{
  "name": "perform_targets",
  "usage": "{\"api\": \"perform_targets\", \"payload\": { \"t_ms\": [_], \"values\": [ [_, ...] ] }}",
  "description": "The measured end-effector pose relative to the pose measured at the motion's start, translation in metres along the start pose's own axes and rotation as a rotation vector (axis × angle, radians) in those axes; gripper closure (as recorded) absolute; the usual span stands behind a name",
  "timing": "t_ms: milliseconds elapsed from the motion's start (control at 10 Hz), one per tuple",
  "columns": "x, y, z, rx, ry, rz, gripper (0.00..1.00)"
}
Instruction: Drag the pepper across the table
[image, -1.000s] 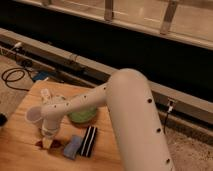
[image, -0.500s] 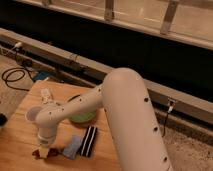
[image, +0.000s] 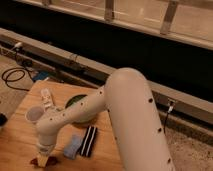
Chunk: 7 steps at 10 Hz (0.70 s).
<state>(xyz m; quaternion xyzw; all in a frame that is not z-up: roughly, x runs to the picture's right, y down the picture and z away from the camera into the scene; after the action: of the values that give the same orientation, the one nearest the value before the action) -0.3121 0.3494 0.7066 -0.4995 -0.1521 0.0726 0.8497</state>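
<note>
The pepper (image: 36, 161) is a small dark red-brown object lying on the light wooden table (image: 17, 142) near its front edge. My gripper (image: 44, 158) is at the end of the white arm, pointing down and touching the table right at the pepper, which shows on both sides of its tip. The gripper covers part of the pepper.
A blue sponge (image: 72, 146) and a black-and-white striped block (image: 89, 141) lie just right of the gripper. A white cup (image: 33, 115), a white packet (image: 46, 99) and a green bowl (image: 79, 103) stand farther back. Cables (image: 12, 75) lie on the floor to the left.
The gripper has moved toward the table's front edge, and the pepper has moved with it, away from the cup.
</note>
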Motion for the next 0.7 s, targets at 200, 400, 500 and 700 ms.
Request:
{"api": "perform_targets", "payload": {
  "t_ms": [200,400,500,700],
  "values": [
    [0.0056,0.0092,0.002,-0.011,-0.008,0.02,0.97],
    [0.0055,0.01,0.0019,-0.012,-0.01,0.025,0.97],
    [0.0054,0.0103,0.0022,-0.012,-0.01,0.024,0.97],
    [0.0062,0.0093,0.0014,-0.011,-0.011,0.027,0.99]
  ]
}}
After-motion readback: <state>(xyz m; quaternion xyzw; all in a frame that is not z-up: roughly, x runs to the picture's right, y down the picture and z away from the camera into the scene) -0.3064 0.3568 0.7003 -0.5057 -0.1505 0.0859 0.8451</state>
